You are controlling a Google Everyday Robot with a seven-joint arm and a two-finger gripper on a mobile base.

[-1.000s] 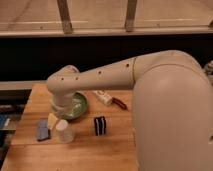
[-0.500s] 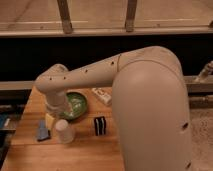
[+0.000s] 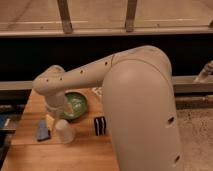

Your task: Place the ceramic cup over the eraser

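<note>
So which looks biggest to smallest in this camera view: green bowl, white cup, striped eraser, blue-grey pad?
1. green bowl
2. ceramic cup
3. eraser and blue-grey pad: too alike to rank.
The gripper is just above the cup, at its left.

**Things around the green bowl on the table**

The green bowl [image 3: 76, 104] stands on the far part of a wooden table [image 3: 30, 152], and there is something pale inside it. In front of the bowl and to its left lies a flat blue-grey pad [image 3: 42, 131]. Between this pad and the bowl is a small pale yellow block [image 3: 49, 121]. Just behind the bowl, to its right, a white packet [image 3: 97, 91] is seen only in part. Well behind the bowl is a dark wall [image 3: 30, 60], and above it two metal posts [image 3: 64, 15]. Far right of the bowl is speckled floor [image 3: 196, 132]. The gripper [image 3: 57, 114] is just left of the bowl, low over the table.
</note>
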